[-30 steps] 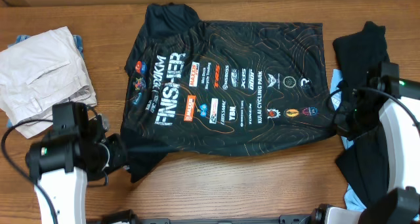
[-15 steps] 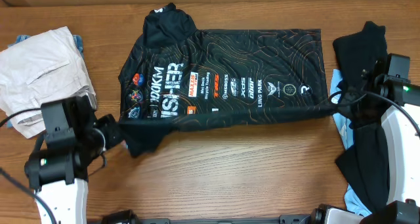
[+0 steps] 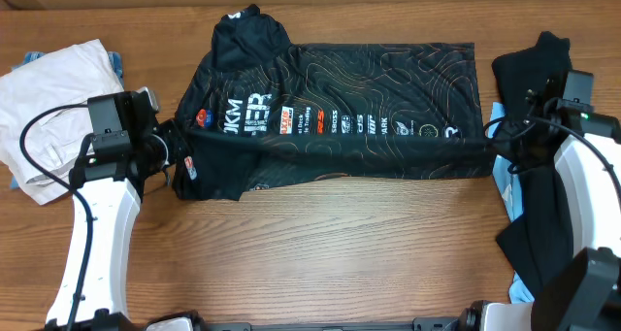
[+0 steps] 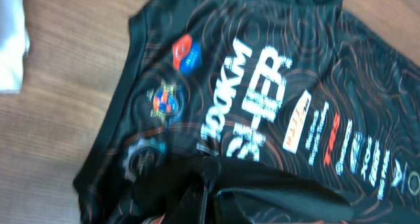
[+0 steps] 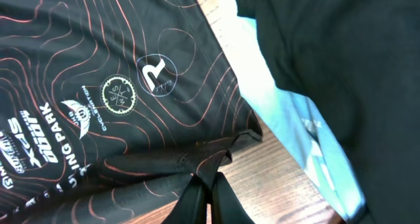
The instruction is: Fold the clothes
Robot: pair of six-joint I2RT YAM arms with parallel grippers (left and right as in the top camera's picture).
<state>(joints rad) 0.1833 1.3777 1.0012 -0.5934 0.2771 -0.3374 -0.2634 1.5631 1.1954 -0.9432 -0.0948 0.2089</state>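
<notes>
My left fingers (image 4: 194,201) and right fingers (image 5: 201,199) are each clamped on the near hem of the jersey (image 3: 340,127), holding it taut over its middle on the desk (image 3: 340,258). This looks like the first lengthwise fold. Next, I should lay the hem evenly along the far edge.

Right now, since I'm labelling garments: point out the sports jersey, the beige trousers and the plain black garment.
sports jersey (image 3: 408,79): overhead view, patterned upper panel.
beige trousers (image 3: 49,88): overhead view, middle of pile.
plain black garment (image 3: 529,74): overhead view, upper end.
</notes>
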